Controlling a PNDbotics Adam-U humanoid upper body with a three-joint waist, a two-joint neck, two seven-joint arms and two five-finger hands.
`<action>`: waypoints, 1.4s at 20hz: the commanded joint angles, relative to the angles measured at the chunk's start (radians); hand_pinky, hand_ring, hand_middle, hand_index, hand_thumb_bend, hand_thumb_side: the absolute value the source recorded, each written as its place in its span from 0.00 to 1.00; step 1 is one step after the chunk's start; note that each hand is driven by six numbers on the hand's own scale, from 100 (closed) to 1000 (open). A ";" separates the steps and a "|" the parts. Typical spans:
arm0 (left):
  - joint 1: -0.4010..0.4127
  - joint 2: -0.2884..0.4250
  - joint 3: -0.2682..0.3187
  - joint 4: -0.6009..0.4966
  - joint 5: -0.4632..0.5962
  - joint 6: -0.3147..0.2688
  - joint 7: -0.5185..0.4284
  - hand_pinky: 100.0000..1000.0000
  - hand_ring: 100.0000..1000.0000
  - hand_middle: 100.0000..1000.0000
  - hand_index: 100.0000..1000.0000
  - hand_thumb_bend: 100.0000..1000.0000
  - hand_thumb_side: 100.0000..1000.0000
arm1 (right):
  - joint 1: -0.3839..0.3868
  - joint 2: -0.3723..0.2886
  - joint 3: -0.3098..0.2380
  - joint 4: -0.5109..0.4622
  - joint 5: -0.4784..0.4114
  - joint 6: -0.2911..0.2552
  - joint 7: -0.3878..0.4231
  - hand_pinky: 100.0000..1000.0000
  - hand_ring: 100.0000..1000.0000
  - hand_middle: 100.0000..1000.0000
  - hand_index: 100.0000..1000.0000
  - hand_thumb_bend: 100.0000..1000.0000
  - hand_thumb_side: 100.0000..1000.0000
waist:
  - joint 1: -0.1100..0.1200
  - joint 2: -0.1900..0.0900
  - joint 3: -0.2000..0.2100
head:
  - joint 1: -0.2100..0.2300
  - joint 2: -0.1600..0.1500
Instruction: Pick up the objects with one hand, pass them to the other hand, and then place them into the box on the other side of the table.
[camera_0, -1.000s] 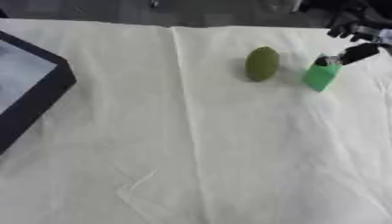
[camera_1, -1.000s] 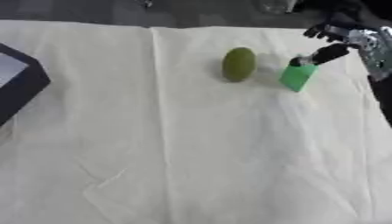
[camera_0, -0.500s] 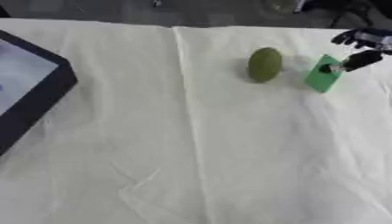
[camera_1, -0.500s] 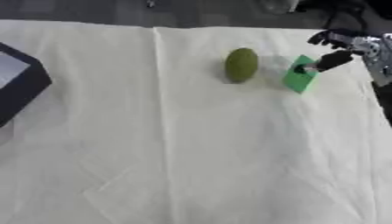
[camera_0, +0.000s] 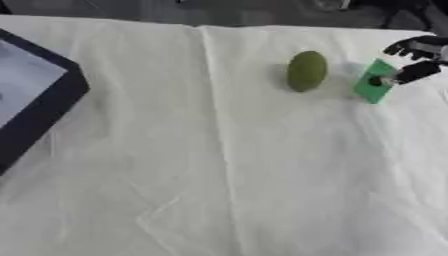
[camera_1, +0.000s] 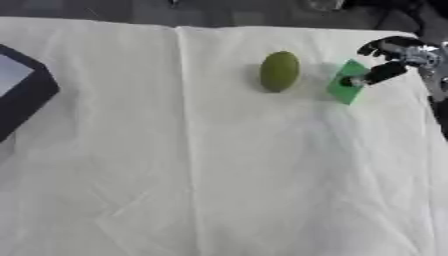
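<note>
Task barely begun: my right robot hand (camera_1: 395, 55) reaches the green block (camera_1: 346, 88) at the desk's far right, fingers spread, one fingertip on it, not yet pinching; green oval fruit (camera_1: 279, 71) lies beside, dark box (camera_0: 35, 100) left receives nothing yet.

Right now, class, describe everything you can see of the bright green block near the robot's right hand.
The green block is a small, flat-sided piece of plain bright green, looking like plastic or foam. It sits tilted on the white cloth at the far right, just right of the olive oval object and apart from it. A finger of the right hand meets its upper face; whether it is pinched cannot be told.
</note>
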 joint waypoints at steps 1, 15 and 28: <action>-0.005 0.038 0.019 -0.018 -0.006 0.001 0.007 0.71 0.57 0.52 0.69 0.45 0.22 | -0.014 -0.041 -0.013 0.008 0.030 0.010 -0.017 0.88 0.93 0.87 0.91 0.55 0.50 | 0.005 -0.016 0.002 | -0.004 -0.018; 0.006 0.037 0.020 -0.023 -0.011 0.003 0.011 0.71 0.57 0.51 0.69 0.44 0.22 | -0.011 -0.041 -0.017 0.048 0.070 0.017 -0.004 0.88 0.91 0.81 0.91 0.55 0.53 | 0.005 -0.010 0.004 | -0.008 -0.025; 0.012 0.037 0.020 -0.027 -0.015 0.002 0.015 0.71 0.57 0.51 0.68 0.43 0.22 | -0.007 -0.041 -0.025 0.068 0.081 0.023 0.021 0.87 0.89 0.78 0.90 0.55 0.56 | 0.006 -0.006 0.001 | -0.008 -0.030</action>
